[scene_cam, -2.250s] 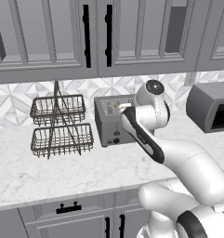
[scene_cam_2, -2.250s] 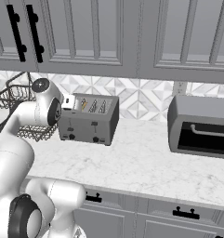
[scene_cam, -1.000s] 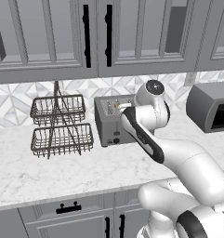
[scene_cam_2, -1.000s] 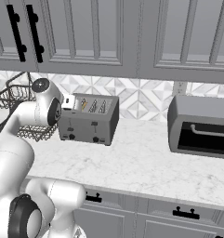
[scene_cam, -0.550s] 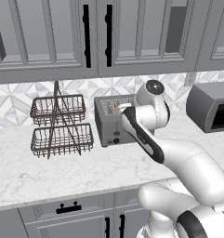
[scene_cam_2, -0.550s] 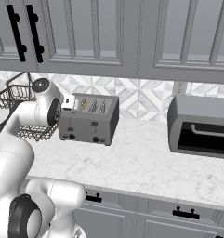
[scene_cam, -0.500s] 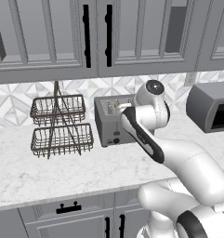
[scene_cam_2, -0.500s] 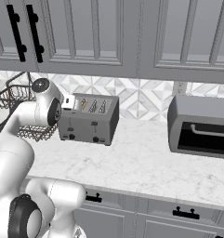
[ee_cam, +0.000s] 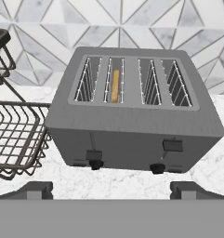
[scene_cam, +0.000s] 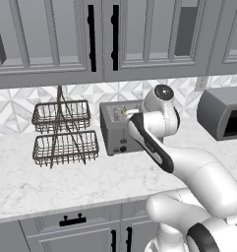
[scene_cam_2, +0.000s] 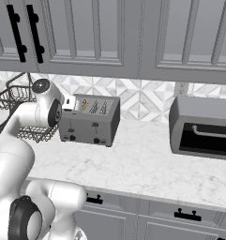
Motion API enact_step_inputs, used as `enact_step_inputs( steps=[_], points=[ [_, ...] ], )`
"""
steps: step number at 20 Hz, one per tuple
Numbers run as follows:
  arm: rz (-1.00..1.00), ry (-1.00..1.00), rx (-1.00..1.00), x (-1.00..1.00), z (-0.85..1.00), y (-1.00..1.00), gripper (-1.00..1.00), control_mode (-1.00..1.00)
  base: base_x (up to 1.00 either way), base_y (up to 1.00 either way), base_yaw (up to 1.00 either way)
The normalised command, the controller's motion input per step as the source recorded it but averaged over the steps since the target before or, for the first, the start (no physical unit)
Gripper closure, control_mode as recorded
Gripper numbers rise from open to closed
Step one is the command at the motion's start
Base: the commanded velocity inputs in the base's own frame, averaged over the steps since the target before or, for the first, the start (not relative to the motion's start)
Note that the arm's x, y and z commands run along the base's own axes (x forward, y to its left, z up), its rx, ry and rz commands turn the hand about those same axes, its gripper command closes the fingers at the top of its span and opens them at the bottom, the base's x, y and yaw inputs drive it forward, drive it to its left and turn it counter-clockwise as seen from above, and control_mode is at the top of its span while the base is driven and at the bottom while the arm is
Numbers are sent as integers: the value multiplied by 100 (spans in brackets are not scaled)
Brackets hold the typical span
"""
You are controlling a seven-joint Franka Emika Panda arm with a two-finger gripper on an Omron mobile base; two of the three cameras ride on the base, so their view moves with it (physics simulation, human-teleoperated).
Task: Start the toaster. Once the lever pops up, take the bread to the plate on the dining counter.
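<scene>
On the marble surface (scene_cam_2: 147, 164) the toaster (ee_cam: 132, 111) holds the bread (ee_cam: 115, 85) (second slot from left); the open claw (ee_cam: 111, 188) hovers before its front.

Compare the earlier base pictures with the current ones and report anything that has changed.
Nothing visibly changed. The arm holds the same pose in front of the toaster, the bread sits down in its second slot from the left, and the wire basket rack beside it is where it was.
</scene>
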Motion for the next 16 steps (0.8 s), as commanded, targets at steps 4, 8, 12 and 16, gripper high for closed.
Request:
enact_step_inputs(
  steps=[4,8,12,16],
  points=[
    [0,0,0,0,0,0,-100,-100,0,0,0],
    [0,0,0,0,0,0,-100,-100,0,0,0],
    [0,0,0,0,0,0,-100,-100,0,0,0],
    [0,0,0,0,0,0,-100,-100,0,0,0]
  ],
)
